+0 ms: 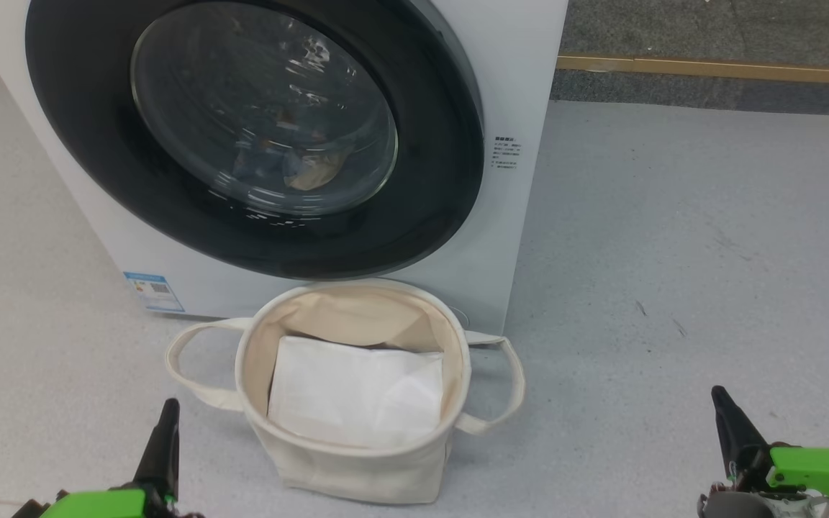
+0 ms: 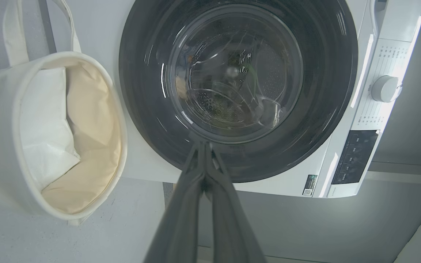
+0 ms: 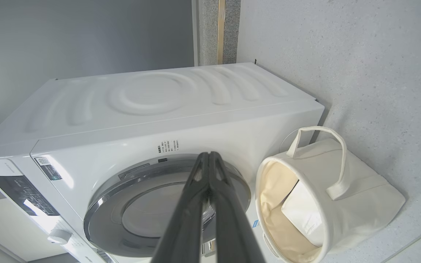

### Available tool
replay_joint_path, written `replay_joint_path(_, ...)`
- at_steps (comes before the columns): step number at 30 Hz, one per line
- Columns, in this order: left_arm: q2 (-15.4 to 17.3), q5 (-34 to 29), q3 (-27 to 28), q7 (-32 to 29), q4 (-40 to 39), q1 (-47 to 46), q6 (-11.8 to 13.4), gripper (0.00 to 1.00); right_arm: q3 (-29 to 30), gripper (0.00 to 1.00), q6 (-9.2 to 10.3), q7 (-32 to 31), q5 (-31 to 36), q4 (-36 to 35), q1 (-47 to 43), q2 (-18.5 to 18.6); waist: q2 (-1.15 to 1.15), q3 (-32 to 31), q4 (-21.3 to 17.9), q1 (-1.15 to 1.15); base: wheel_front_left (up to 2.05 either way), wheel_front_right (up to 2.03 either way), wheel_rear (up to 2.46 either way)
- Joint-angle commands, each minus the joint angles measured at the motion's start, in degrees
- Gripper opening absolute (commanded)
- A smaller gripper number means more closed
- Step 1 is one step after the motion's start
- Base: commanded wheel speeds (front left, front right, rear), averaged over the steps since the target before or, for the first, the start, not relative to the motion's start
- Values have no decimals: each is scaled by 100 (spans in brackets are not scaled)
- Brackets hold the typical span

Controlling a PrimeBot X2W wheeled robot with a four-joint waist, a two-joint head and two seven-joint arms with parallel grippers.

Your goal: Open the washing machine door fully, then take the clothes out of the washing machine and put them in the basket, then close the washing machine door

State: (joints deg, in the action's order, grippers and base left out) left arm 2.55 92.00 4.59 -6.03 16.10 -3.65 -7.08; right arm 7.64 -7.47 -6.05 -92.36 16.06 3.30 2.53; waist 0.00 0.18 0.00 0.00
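The white washing machine (image 1: 522, 93) stands ahead with its round black door (image 1: 429, 216) lying flush against the front. Through the glass porthole I make out the clothes (image 1: 306, 171), a bit of blue and beige fabric low in the drum. The cream canvas basket (image 1: 357, 467) stands on the floor right before the washer, below the door. My left gripper (image 1: 168, 409) is shut and empty at the lower left, left of the basket. My right gripper (image 1: 718, 397) is shut and empty at the lower right. The left wrist view shows the left gripper (image 2: 204, 145) pointing at the door (image 2: 141, 109); the right gripper (image 3: 208, 155) points at the washer (image 3: 159, 109).
A flat white sheet (image 1: 357, 392) lies inside the basket. The washer's knob (image 2: 385, 88) and dark control panel (image 2: 355, 157) sit on its upper front. Pale grey floor (image 1: 673, 252) stretches to the right, up to a gold strip (image 1: 717, 69) and dark carpet.
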Motion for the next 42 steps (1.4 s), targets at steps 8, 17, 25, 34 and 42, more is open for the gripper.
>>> replay_joint_path(8,32,19,191,-44,-207,-253,-41,0,-115,0,-2,-42,17,-203,288,34,0,0,0,0,0,0,0)
replay_joint_path(17,32,19,191,-44,-207,-253,-41,0,-115,0,-2,-42,17,-203,288,34,0,0,0,0,0,0,0)
replay_joint_path(25,32,19,191,-44,-207,-253,-41,0,-115,0,-2,-42,17,-203,288,34,0,0,0,0,0,0,0)
replay_joint_path(34,32,19,191,-44,-207,-253,-41,0,-115,0,-2,-42,17,-203,288,34,0,0,0,0,0,0,0)
replay_joint_path(42,-5,0,-14,5,161,46,2,100,-8,100,-1,8,-1,162,-43,-18,0,0,0,0,0,0,0)
